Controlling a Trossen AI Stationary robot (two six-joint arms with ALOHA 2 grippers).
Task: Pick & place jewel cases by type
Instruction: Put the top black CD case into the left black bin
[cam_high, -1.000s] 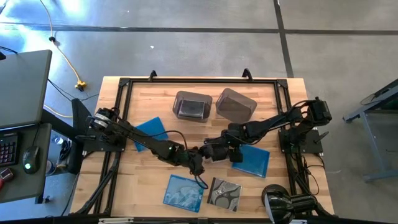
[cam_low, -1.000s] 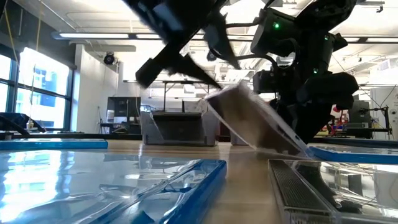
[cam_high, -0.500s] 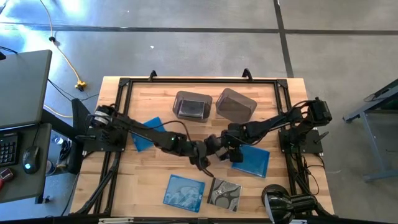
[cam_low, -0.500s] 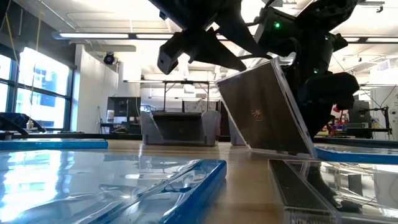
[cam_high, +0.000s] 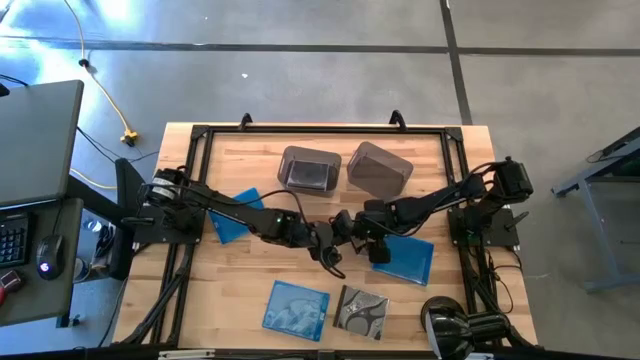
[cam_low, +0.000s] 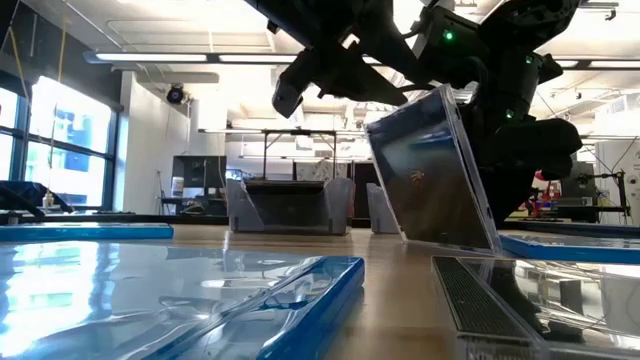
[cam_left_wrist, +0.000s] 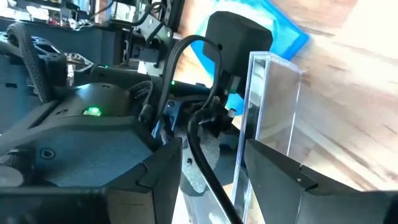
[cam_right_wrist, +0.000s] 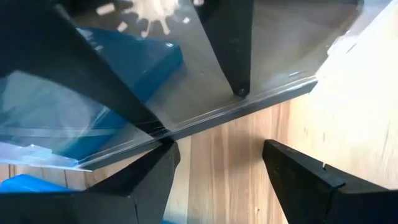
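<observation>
Now both end effectors meet at mid-table over one thin clear-and-dark square plastic jewel case (cam_low: 435, 170), which stands almost upright on its edge. The left end effector (cam_high: 327, 240) has its two fingers spread on either side of the case's top edge, as the left wrist view shows (cam_left_wrist: 267, 118); whether they actually pinch it, I cannot tell. The right end effector (cam_high: 362, 232) sits just right of the case with its fingers (cam_right_wrist: 298, 171) apart, seemingly propping it, not clamped.

Progress, as a judgement: early to middle. In the high view the far left translucent grey rectangular bin (cam_high: 309, 168) appears to hold one dark case; the far right translucent grey bin (cam_high: 379, 167) looks empty, though hard to be sure. Still loose on the wooden table (cam_high: 440, 150): a plain blue flat square case (cam_high: 232, 212) at left under the left arm, another blue flat case (cam_high: 408, 258) at right touching the upright one's foot, a cloud-patterned blue case (cam_high: 296, 308) near centre, and a silvery-patterned dark case (cam_high: 362, 311) just right of it. So four loose plus the one in hand remain.

Versus a second ago: the case has been tipped from a low slant to near vertical, and the left end effector has barely moved, staying right up against the right one.
</observation>
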